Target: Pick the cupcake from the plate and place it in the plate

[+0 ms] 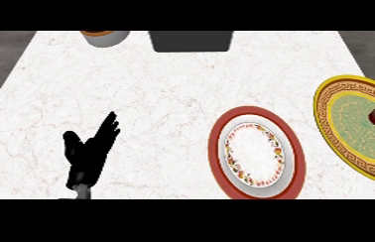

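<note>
Reaching right comes first: the cupcake [372,118] is barely visible at the frame edge on the yellow plate [338,94]. The red-rimmed plate [218,151] waits alongside. The left hand [89,152] rests with straight fingers; the right hand is unseen

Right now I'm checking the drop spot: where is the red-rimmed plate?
In the head view the red-rimmed plate lies on the counter's lower right, just left of the yellow plate at the right edge and far right of the resting left robot hand.
</note>
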{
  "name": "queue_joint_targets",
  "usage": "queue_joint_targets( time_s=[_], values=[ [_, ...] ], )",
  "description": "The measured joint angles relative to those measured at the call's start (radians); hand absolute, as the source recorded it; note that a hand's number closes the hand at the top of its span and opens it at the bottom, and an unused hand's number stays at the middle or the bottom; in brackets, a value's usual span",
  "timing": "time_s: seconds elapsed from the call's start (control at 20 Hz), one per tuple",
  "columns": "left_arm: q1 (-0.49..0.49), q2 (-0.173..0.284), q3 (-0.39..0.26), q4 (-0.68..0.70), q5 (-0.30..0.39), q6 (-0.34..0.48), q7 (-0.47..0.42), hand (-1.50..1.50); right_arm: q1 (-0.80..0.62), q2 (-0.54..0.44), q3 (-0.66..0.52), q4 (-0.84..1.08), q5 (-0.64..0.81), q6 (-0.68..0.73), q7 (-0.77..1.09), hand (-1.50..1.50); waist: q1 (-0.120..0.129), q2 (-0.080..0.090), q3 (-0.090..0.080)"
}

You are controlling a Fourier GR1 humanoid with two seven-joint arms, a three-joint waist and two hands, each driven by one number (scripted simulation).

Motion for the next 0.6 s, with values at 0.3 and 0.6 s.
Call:
queue_joint_targets(
  time_s=[0.3, 0.6],
  values=[
    [0.008, 0.02, 0.022, -0.013, 0.018, -0.023, 0.02, 0.0, 0.22, 0.09, 0.036, -0.256, -0.031, 0.098, 0.042, -1.5, -0.002, 0.001, -0.001],
    [-0.012, -0.004, 0.013, -0.003, -0.009, 0.005, 0.027, 0.0, 0.425, 0.197, 0.067, -0.504, -0.008, 0.107, 0.077, -1.5, 0.0, 0.002, -0.001]
  ],
)
